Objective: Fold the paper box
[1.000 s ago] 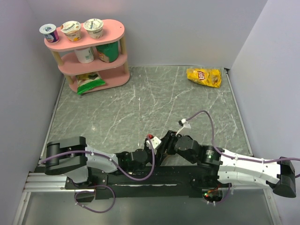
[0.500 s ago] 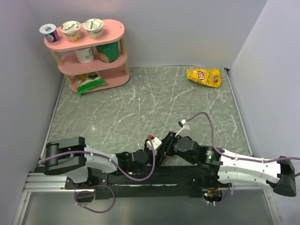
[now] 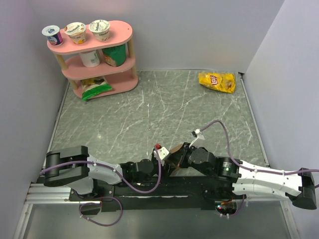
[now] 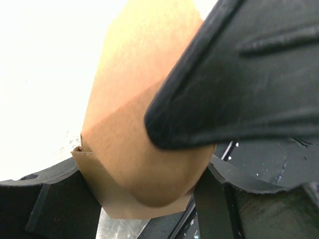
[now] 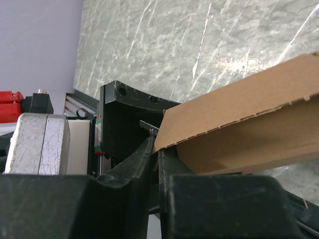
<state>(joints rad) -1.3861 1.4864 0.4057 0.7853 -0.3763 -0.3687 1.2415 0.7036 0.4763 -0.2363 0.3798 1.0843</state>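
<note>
While the right gripper (image 5: 155,162) pinches one corner of the paper box (image 5: 249,119), the cardboard extends forward of its fingers, partly folded, with its inside showing. The left gripper (image 3: 166,160) touches the box; whether it grips cannot be determined.
</note>
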